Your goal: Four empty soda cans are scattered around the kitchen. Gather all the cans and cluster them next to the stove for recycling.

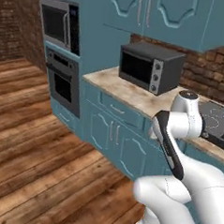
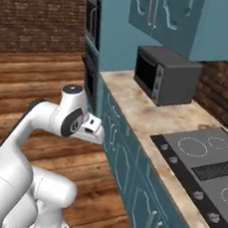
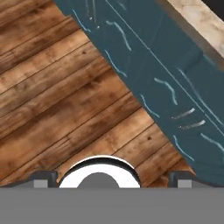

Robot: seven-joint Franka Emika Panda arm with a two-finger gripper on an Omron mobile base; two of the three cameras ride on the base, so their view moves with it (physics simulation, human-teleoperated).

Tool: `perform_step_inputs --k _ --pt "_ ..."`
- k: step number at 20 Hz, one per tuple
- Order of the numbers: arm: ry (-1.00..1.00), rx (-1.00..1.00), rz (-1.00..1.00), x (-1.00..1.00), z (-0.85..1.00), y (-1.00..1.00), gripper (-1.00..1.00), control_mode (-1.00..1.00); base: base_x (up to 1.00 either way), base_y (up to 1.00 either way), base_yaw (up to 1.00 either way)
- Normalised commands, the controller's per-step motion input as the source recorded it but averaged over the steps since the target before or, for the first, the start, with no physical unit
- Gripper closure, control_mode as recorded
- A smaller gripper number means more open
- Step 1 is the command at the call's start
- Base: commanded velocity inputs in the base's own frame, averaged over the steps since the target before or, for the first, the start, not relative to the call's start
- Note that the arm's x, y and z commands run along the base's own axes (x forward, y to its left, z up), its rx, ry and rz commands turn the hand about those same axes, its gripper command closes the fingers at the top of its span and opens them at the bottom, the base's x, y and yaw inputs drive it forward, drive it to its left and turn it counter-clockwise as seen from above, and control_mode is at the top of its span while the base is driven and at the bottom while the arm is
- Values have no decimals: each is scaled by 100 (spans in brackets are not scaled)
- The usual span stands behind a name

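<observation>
Two finger tips of the end effector [image 3: 108, 180] are standing wide apart at the bottom of the hand view, holding nothing, and pointing down at the wooden floor [image 3: 57, 100] beside the teal cabinet fronts [image 3: 166, 87]. In the right base view the end effector [image 2: 93, 128] is hanging off the folded arm just in front of the cabinets, below the edge of the bench [image 2: 150, 117]. The stove [image 2: 205, 166] is lying flat in the bench, to the right of the black toaster oven [image 2: 165, 74]; in the left base view the stove [image 1: 216, 120] is showing partly behind the arm. The wall oven [image 1: 62, 80] is sitting in the tall unit at the far end.
</observation>
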Motion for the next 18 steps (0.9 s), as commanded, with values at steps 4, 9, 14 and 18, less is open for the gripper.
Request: perform_step_inputs --k 4,9,14,18 --pt "0 0 0 0 0 0 -100 100 23 7 88" --pt "0 0 0 0 0 0 -100 100 19 5 90" --pt "0 0 0 0 0 0 -100 100 20 6 89" --pt "0 0 0 0 0 0 -100 100 23 3 89"
